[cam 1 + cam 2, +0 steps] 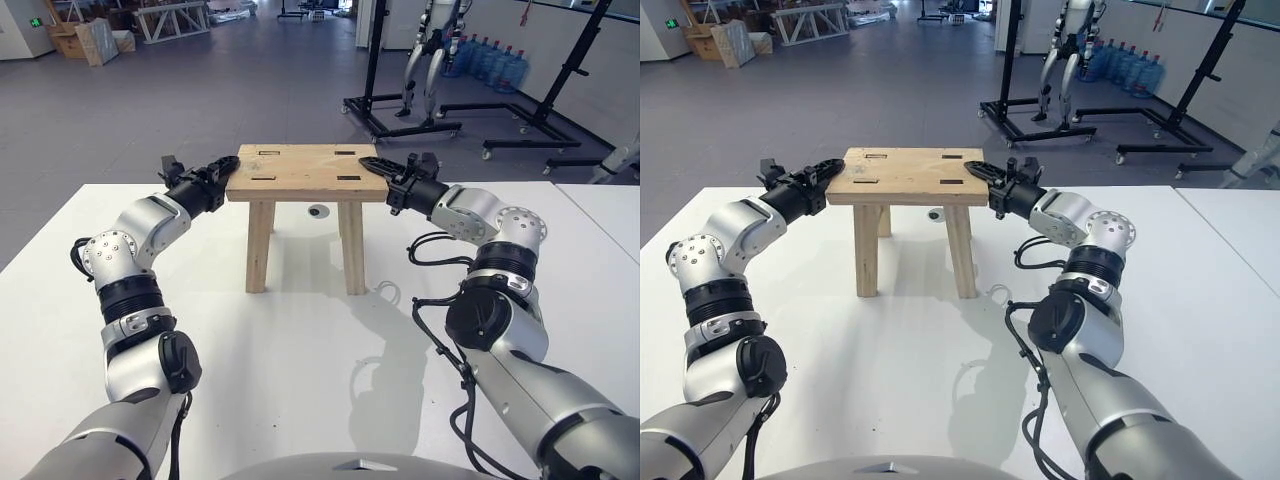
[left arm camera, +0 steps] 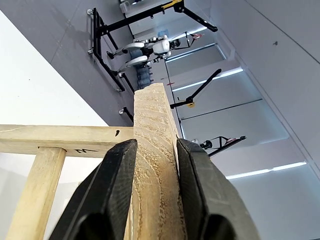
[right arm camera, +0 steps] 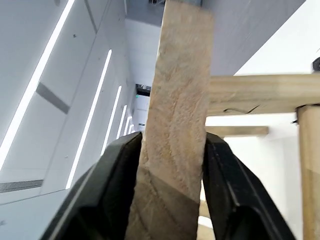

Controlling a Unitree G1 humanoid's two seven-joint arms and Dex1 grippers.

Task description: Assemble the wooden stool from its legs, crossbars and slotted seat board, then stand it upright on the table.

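Both my arms are stretched forward and bent inward at the elbows, wrists roughly level, so that they meet the pale wooden stool [image 1: 304, 200] from its two ends. It stands upright at 12 o'clock from me on the smooth white table [image 1: 300, 360]. My left gripper [image 1: 229, 167] sits at the 9 o'clock end of the flat, rectangular slotted seat board [image 1: 303, 167] and my right gripper [image 1: 371, 167] at its 3 o'clock end. Each is closed onto the board's short edge, one finger above the board and one below. In the left wrist view my black, rounded fingers [image 2: 118, 186] press flat against both faces of the board, whose rough-sawn end grain fills the gap between them. The right wrist view shows the same grip, with matte black pads [image 3: 120, 186] tight on the coarse, light-grained wood. Four small rectangular slots are cut through the seat top, two near each end. Beneath it two square-section legs [image 1: 260, 246] reach down to the tabletop at the near side, and a plain wooden crossbar [image 2: 65, 140] runs under the seat just beside my left fingers. A small round object [image 1: 319, 211] lies on the table beyond the stool, at 12 o'clock.
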